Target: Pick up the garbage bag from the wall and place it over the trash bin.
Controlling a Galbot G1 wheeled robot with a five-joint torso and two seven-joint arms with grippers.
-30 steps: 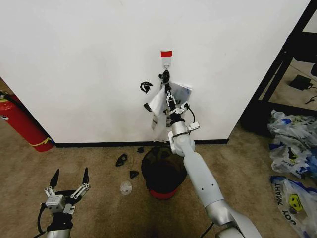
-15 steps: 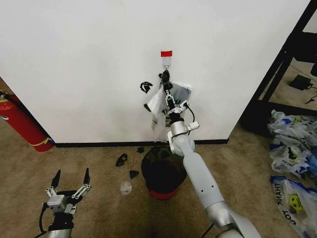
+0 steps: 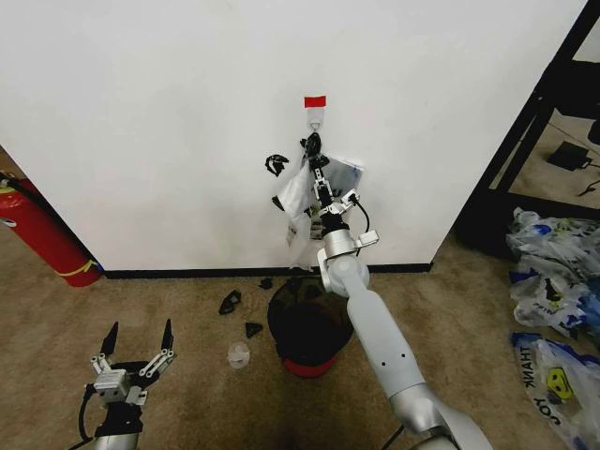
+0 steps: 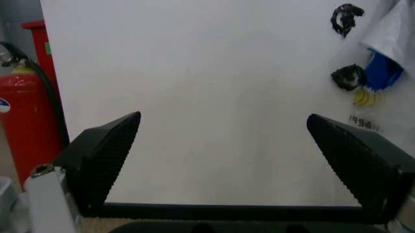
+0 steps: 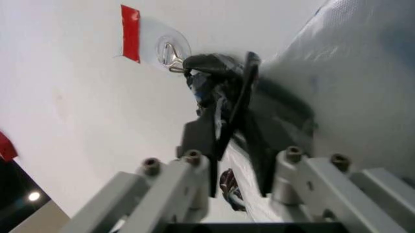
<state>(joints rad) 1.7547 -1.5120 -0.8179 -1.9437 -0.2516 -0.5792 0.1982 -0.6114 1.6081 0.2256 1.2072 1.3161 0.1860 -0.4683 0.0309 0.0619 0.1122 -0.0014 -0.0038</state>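
The garbage bag (image 3: 302,192), thin see-through plastic with blue patches, hangs against the white wall (image 3: 169,131) from a small hook (image 3: 316,120) under a red tape strip (image 3: 314,100). My right gripper (image 3: 313,150) reaches up to the bag's bunched top just below the hook. In the right wrist view its fingers (image 5: 250,104) are shut on the dark gathered plastic of the bag (image 5: 350,73), close to the hook (image 5: 170,51). The black mesh trash bin (image 3: 307,330) with its red base stands on the carpet right under the bag. My left gripper (image 3: 139,345) hangs open low on the left, away from all this.
A red fire extinguisher (image 3: 37,230) leans at the wall's left end. Black scraps (image 3: 230,302) and a clear plastic piece (image 3: 238,354) lie left of the bin. Heaped printed bags (image 3: 553,272) and a black shelf frame (image 3: 534,122) are on the right.
My left gripper has hardly moved. The right gripper stays at the bag's top by the hook.
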